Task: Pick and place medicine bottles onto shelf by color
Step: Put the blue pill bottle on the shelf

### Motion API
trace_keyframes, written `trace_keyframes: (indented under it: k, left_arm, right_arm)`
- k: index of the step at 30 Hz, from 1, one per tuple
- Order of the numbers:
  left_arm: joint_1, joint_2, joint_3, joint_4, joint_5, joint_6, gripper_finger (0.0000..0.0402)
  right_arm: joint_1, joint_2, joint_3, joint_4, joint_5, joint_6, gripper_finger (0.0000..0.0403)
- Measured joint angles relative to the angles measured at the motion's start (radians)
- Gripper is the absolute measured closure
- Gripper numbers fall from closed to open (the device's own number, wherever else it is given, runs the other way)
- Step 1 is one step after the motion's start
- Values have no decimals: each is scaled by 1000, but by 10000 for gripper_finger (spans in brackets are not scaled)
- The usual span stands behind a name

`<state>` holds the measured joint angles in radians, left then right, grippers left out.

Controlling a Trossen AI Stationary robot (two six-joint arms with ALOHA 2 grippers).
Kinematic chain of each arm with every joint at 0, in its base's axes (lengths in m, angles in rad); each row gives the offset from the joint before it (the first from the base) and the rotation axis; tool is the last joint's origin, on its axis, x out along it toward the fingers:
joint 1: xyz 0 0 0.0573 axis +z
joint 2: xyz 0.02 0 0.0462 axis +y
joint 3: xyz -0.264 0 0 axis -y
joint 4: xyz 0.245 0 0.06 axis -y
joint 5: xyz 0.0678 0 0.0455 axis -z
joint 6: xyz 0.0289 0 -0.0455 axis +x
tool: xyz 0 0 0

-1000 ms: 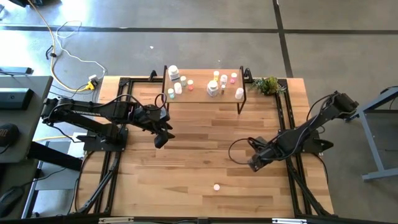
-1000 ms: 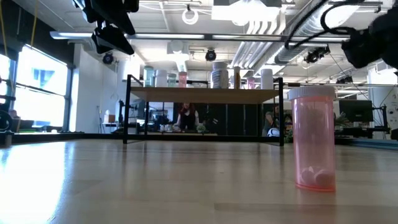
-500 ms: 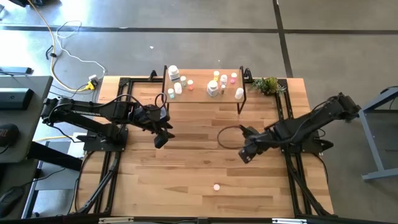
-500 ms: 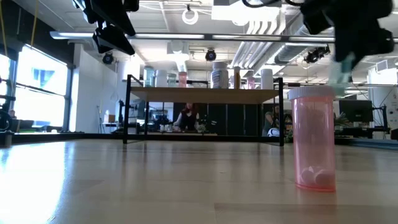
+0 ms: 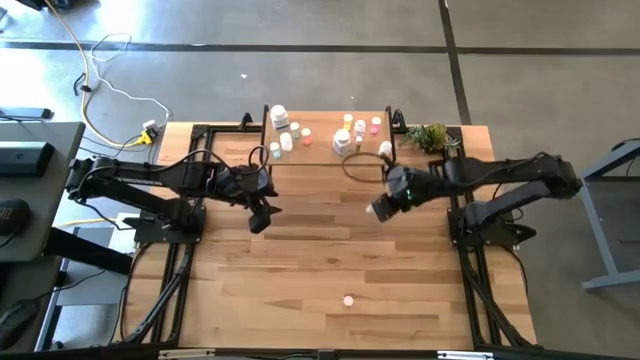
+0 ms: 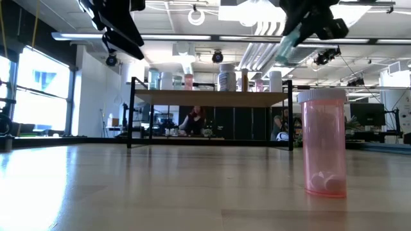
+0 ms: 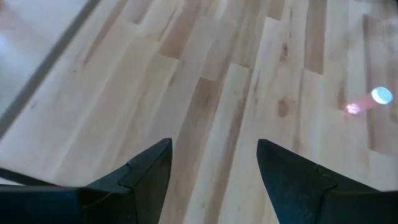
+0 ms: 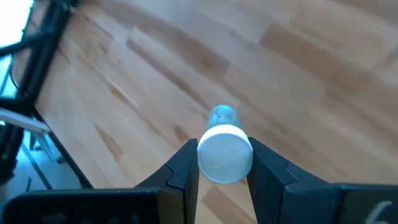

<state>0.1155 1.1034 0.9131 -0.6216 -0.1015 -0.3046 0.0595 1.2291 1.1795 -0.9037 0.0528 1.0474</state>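
My right gripper [image 5: 380, 207] is shut on a small bottle [image 8: 222, 116] with a white cap and a clear blue-green body. It is above the table, just near of the shelf's right end. The shelf [image 5: 320, 150] stands at the table's far edge on black legs, with several bottles [image 5: 343, 143] standing on it. A clear pink bottle [image 5: 348, 300] stands cap-up on the table near its front edge, and it also shows in the low view [image 6: 324, 144]. My left gripper [image 5: 258, 218] is open and empty above the table's left half. My right gripper pinches the bottle at its white cap [image 8: 225, 163] between its two fingers [image 8: 186, 163]. The bottle lies along the fingers with its cap toward the wrist and its body pointing out past the fingertips. It is lifted clear and slants downward in the low view [image 6: 287, 43].
A small green plant [image 5: 430, 135] stands right of the shelf at the far right corner. Black frame rails [image 5: 190, 250] run along the table's left and right sides. Bare planks lie between the shelf and the pink bottle.
My right gripper has gone up, toward the table's far edge and somewhat left, from right of centre to just near of the shelf's right end. It stays shut on the blue-green bottle and carries it clear of the table. The pink bottle has stayed put.
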Motion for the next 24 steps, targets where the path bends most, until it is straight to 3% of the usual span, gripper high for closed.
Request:
trace_keyframes:
  k: [11, 24]
  left_arm:
    - [67, 0, 0, 67, -26, 13, 177]
    - [119, 0, 0, 160, -115, 2, 177]
  right_arm:
    - [-207, 0, 131, -6, 17, -233, 313]
    - [-512, 3, 305, -6, 15, -646, 313]
